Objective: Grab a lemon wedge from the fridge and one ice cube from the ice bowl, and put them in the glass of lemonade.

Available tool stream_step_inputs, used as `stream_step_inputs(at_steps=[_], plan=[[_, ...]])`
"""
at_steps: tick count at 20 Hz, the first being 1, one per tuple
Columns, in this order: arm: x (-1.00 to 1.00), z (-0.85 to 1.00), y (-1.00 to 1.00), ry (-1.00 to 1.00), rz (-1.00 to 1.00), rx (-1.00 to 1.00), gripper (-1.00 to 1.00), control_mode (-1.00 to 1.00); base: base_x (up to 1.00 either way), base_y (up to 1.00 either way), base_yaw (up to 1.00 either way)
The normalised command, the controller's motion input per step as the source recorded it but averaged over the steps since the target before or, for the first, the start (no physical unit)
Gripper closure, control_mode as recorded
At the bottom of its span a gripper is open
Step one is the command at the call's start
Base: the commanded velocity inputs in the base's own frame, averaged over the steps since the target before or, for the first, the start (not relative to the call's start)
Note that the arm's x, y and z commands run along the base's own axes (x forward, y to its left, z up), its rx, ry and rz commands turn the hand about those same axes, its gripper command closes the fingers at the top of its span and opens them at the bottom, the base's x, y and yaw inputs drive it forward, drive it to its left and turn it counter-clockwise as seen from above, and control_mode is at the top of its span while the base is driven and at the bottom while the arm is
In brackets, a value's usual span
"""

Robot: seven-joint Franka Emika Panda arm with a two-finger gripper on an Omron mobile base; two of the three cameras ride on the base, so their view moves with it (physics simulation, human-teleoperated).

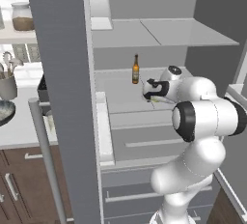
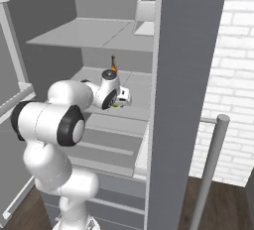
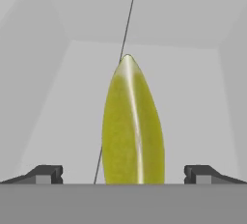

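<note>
Deep inside the fridge (image 1: 144,35), the gripper (image 3: 123,175) straddles the lemon wedge (image 3: 132,126) with fingers spread wide, nothing grasped yet; ice cube and lemonade remain ahead.

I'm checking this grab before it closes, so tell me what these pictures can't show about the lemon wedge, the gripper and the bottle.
- Lemon wedge: near end hidden behind the gripper's own body in the hand view; in the base views the hand hides most of it.
- Gripper: open; contact with the wedge cannot be told.
- Bottle: label too small in the left base view, hidden behind the arm in the right one; the hand view's top edge cuts it.
</note>
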Motion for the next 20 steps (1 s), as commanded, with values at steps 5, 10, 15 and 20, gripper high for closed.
stream_step_inputs(at_steps=[5, 10, 15, 20], plan=[[0.29, -0.11, -0.02, 0.00, 0.00, 0.00, -1.00, -1.00, 0.00, 0.00, 0.00], [0.07, -0.26, 0.00, 0.00, 0.00, 0.00, -1.00, -1.00, 0.00, 0.00, 0.00], [0.00, -0.38, 0.00, 0.00, 0.00, -0.03, 1.00, -1.00, 0.00, 0.00, 0.00], [0.00, -0.30, 0.00, -0.01, 0.00, -0.02, 1.00, -1.00, 0.00, 0.00, 0.00]])
